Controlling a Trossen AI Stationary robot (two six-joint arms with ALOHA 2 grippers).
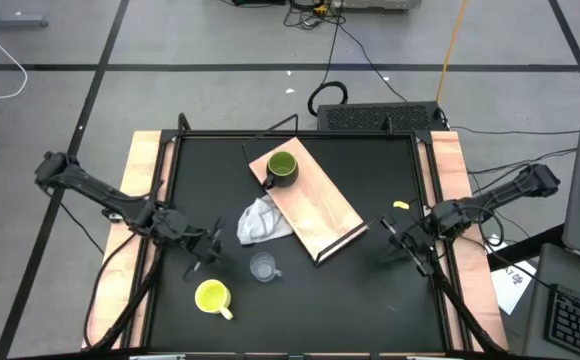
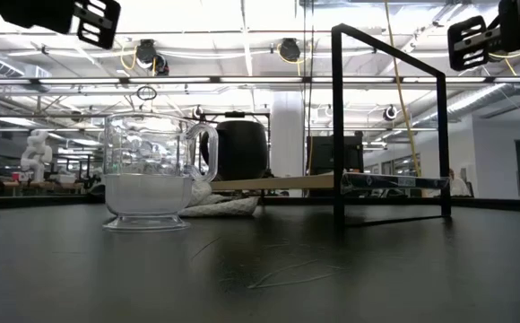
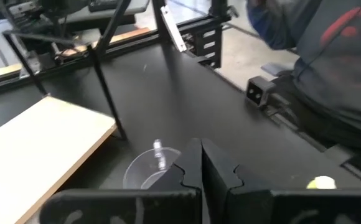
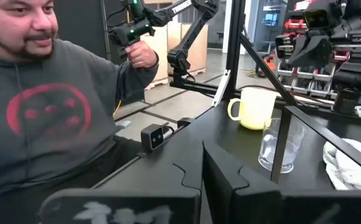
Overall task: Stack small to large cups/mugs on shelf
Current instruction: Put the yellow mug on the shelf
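A black bench is seen from above, with a dark robot arm at each side. The left gripper hangs over the bench's left part, near the left edge, its two fingers pressed together and holding nothing. The right gripper hangs over the right part, near the right edge, also closed and empty.

The shelf, a light-wood board on a thin dark metal frame, lies at an angle across the middle of the bench, running from near the far edge toward the right. The dark green mug stands upright on the shelf's far end, its handle pointing toward the left side.

A crumpled white cloth lies on the bench against the shelf's left long edge. The clear glass cup stands upright on the bench just on the near side of the cloth, between the two grippers and closer to the left one. The bright yellow mug stands upright nearer the near-left corner, apart from the glass cup, handle toward the near edge.

A small yellow scrap lies near the right edge. In the right wrist view, a person in a grey sweatshirt sits beside the bench.
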